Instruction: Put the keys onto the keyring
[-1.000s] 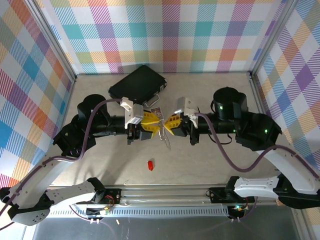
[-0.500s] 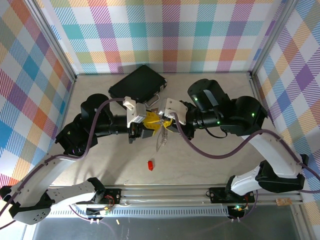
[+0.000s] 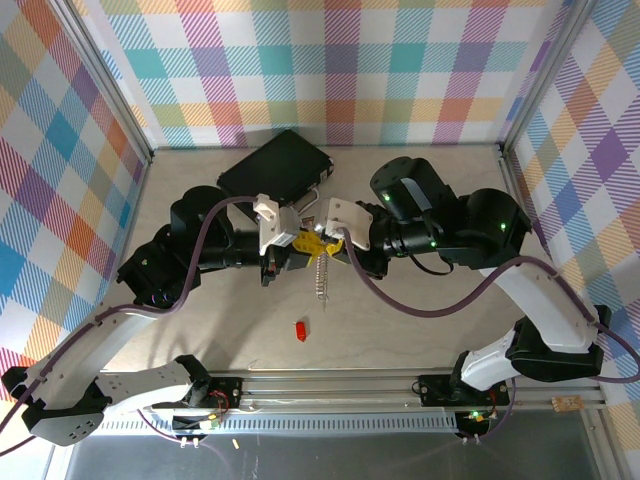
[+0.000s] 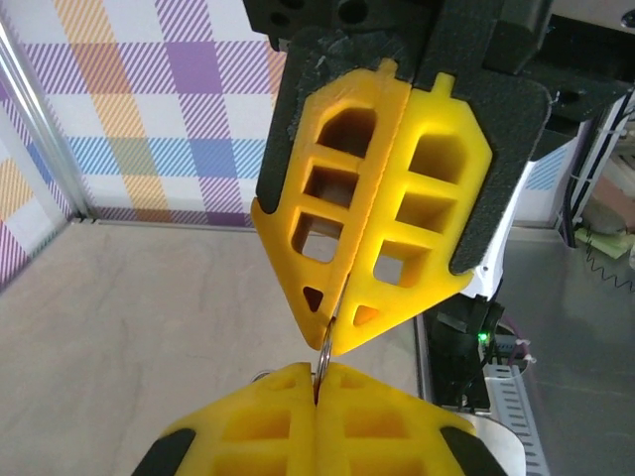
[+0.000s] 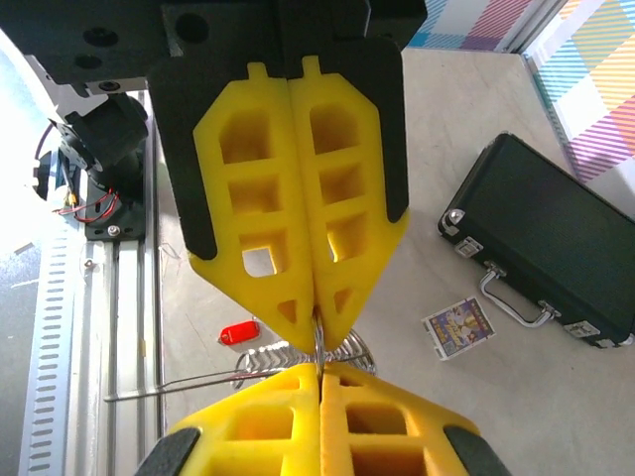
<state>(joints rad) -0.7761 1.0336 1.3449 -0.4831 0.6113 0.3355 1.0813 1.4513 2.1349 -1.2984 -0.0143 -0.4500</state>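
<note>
**Q:** Jaws?

**A:** Both clenched. My left gripper (image 4: 317, 392) has its yellow fingers pressed flat, with the wire of the thin silver-grey metal loop of the keyring (image 3: 320, 278) pinched in the seam at their tips. My right gripper (image 5: 319, 392) grips the same wire the same way. The two sets of tips face each other, very close; I can't tell if they touch.

**Q:** How does the loop lie?

**A:** It hangs from the pinch toward my bases. The row of bead-like bumps sits just under the tips. I can't tell whether the low end rests on the table.

**Q:** The key?

**A:** The tiny bright red oblong key (image 3: 300, 329) is loose on the pale table (image 3: 420, 310). It lies on the near side of the jaws, past the loop's low end and apart from it.

**Q:** Room to move?

**A:** There is open tabletop around the key, between the jaws and the metal rail (image 3: 330, 385) along the near edge. The far side is tighter. The black hard case with a silver handle (image 3: 275, 165) sits just beyond my left gripper, and a small printed card (image 5: 458, 327) lies between the case and the jaws. Plaid walls (image 3: 340, 70) close off the back and both sides.
</note>
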